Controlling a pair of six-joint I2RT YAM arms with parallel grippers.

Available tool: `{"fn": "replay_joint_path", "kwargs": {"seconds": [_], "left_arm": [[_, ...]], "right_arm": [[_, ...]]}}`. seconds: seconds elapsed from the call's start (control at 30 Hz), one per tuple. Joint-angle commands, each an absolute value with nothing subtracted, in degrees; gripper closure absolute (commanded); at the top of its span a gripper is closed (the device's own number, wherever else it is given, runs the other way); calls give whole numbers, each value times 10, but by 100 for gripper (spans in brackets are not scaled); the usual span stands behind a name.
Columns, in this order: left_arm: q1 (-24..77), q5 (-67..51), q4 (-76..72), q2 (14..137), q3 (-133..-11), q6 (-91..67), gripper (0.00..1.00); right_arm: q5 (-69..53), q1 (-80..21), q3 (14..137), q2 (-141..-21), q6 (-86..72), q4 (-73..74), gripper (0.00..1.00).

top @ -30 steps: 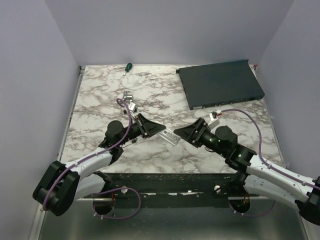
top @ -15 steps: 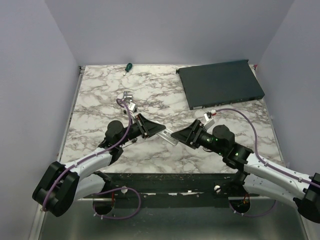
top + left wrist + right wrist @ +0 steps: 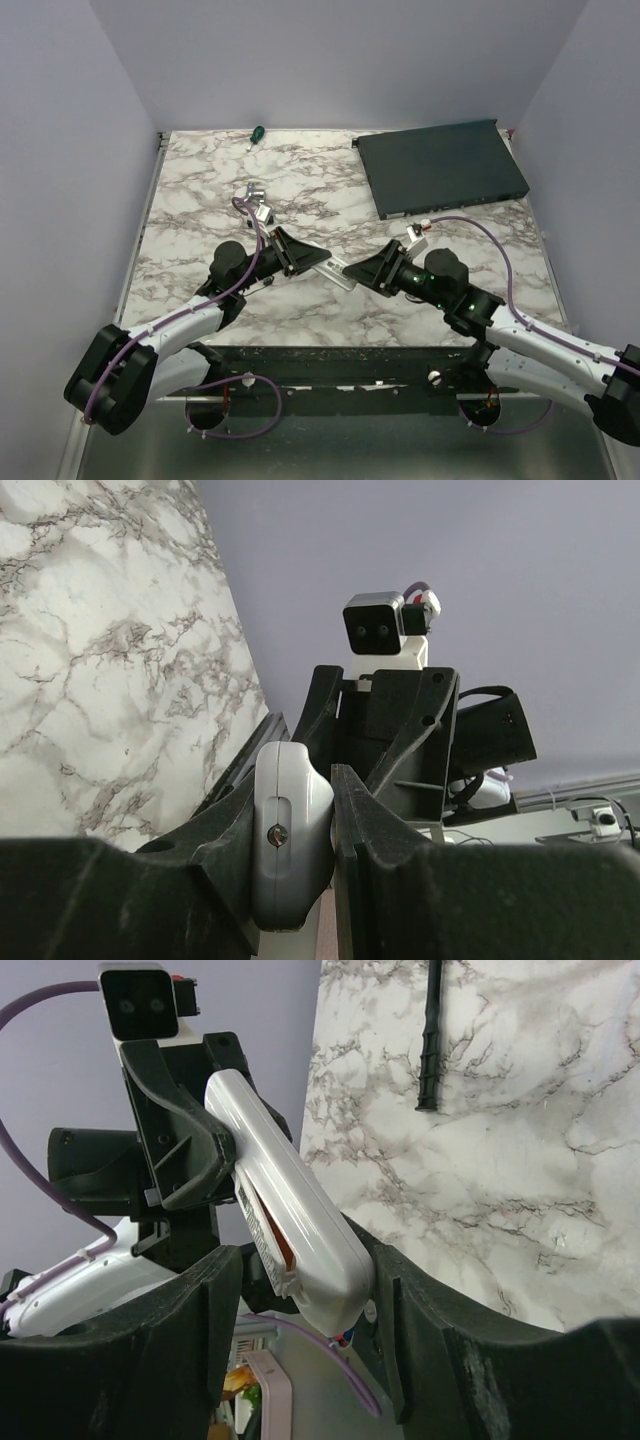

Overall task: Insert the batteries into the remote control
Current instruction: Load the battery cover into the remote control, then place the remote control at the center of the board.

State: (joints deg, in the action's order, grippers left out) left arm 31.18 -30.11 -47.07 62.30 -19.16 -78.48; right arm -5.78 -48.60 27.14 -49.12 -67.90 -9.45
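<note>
Left tool (image 3: pixel 295 802) is clamping the remote control (image 3: pixel 290 1215) mid-air over the table (image 3: pixel 200 200), between the arms. Right tool (image 3: pixel 305 1265) is straddling its free end, jaws apart, not gripping yet. Should be centring, then squeezing the long sides gently, avoiding the battery slot (image 3: pixel 277 1235) showing orange. Label (image 3: pixel 246 1198) print is coming out too small to read.

No wording, brand or number can be read in any view. The remote control (image 3: pixel 300 1240) carries a narrow printed label (image 3: pixel 248 1212) along its edge, toward 9 o'clock in the right wrist view. It shows a few lines of dark print, too small and blurred to make out. In the top view, the remote's face, near the middle of the bench (image 3: pixel 200 190), shows only faint dark marks that cannot be told apart as characters.
</note>
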Motion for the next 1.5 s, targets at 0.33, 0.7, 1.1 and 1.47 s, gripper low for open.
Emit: {"fn": "replay_joint_path", "kwargs": {"seconds": [0.33,0.7,1.1,1.47], "left_arm": [[310,-291,-476,612,-189,-777,100],[310,-292,-475,608,-188,-776,100],[310,-293,-463,602,-191,-772,100],[309,-368,-426,570,-227,-726,100]], "right_arm": [[-93,-476,266,-518,-675,-126,52],[-95,-476,270,-523,-670,-125,60],[-74,-475,279,-498,-628,-118,18],[-176,-465,438,-543,-381,48,17]]}}
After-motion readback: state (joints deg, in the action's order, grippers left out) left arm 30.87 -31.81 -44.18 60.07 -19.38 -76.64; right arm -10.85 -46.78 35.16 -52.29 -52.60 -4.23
